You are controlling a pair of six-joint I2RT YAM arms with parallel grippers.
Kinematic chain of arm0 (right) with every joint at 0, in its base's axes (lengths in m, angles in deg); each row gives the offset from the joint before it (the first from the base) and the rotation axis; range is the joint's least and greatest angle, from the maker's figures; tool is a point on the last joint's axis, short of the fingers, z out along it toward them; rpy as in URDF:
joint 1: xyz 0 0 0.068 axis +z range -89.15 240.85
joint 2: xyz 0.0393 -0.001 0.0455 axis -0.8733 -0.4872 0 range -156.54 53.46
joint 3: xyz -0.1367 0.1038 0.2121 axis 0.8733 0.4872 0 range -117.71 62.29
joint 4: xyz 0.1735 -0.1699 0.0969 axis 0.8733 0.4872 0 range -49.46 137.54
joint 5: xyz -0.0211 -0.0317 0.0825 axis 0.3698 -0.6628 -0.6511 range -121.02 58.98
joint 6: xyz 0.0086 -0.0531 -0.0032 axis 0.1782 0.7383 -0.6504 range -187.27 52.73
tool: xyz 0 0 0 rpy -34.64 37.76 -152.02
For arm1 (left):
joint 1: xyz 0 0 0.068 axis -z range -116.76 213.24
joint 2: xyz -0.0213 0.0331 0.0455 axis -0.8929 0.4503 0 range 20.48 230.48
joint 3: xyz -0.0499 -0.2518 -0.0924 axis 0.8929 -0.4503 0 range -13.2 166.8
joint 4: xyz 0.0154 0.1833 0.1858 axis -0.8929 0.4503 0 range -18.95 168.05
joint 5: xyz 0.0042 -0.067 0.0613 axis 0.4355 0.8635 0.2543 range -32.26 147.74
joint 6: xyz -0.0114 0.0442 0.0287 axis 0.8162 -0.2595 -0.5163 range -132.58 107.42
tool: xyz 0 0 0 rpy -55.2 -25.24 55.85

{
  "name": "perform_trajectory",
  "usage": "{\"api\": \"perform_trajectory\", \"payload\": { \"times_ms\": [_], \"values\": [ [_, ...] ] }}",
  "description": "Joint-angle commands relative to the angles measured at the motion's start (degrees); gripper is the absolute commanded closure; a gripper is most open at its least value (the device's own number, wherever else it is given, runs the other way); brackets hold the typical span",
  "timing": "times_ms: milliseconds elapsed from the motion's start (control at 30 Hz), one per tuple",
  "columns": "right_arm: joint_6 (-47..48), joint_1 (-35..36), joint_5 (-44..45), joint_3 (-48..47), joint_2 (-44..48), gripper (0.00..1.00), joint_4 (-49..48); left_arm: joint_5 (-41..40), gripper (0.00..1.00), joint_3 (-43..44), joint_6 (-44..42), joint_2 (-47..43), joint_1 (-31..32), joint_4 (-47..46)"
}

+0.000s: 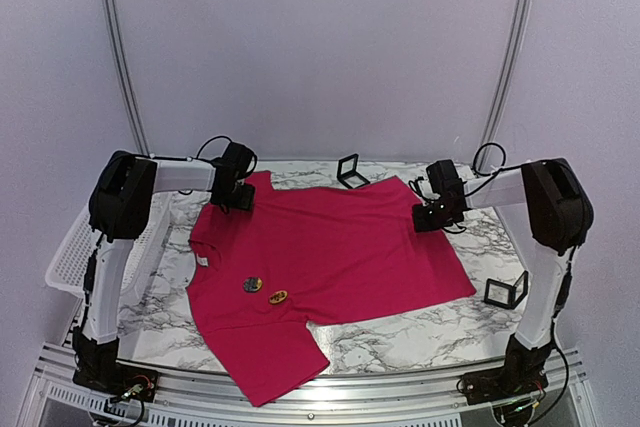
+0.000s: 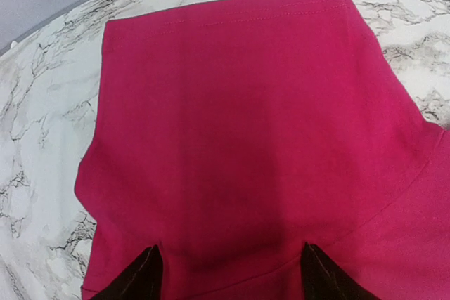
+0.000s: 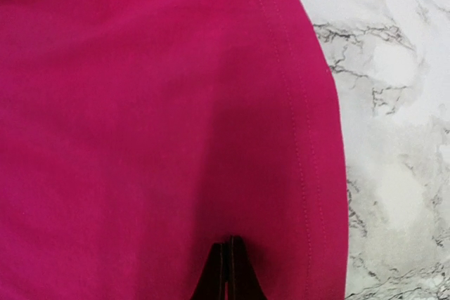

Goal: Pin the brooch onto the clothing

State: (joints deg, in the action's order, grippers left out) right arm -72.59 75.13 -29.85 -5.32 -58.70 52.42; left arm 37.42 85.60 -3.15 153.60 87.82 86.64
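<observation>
The clothing (image 1: 340, 247) lies spread flat on the marble table (image 1: 430, 337), with a round brooch (image 1: 252, 285) and an oval brooch (image 1: 278, 297) resting just beside each other on its chest (pinned or loose, I cannot tell). My left gripper (image 2: 235, 266) stands part open over a sleeve, gripping nothing, flat cloth between its fingers (image 2: 144, 279). My right gripper (image 3: 228, 261) is closed tight at the stitched hem, tips against the fabric.

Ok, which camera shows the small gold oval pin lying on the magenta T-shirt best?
The top external view: the gold oval pin lies on the magenta T-shirt beside a dark round pin. Both wrist views show only fabric and marble tabletop.
</observation>
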Motion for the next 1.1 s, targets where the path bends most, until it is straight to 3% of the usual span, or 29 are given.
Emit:
{"api": "perform_trajectory", "payload": {
  "times_ms": [0,200,300,367,500,600,733,1067],
  "values": [
    [2.7,-0.6,3.1,-4.7,-1.7,1.0,4.7,-3.2,0.3,2.0,-3.6,3.5,-0.8,6.5],
    [4.9,0.8,4.0,-6.4,2.5,1.0,6.6,-1.8,0.25,4.5,-9.1,1.5,-0.7,4.1],
    [7.7,5.4,4.8,-4.8,7.3,1.0,7.3,-2.1,0.21,4.2,-11.1,-2.2,-0.7,2.9],
    [12.0,11.6,0.4,-1.6,11.5,1.0,5.9,-1.6,0.2,2.7,-10.8,-5.6,-0.8,2.4],
    [19.8,30.7,-17.9,5.7,17.6,1.0,2.6,0.3,0.19,-6.3,-7.4,-14.2,-0.6,-0.1],
    [18.6,42.4,-23.4,8.2,16.9,1.0,-0.8,1.4,0.18,-14.7,-4.9,-20.0,-0.7,-3.6],
    [13.9,49.9,-22.5,8.8,12.7,1.0,-3.0,1.6,0.18,-21.3,-3.0,-22.2,-0.6,-4.8],
    [14.8,62.3,-16.2,9.2,8.1,1.0,12.4,3.5,0.16,-29.2,-1.3,-26.6,-0.6,-6.6]
  ]
}}
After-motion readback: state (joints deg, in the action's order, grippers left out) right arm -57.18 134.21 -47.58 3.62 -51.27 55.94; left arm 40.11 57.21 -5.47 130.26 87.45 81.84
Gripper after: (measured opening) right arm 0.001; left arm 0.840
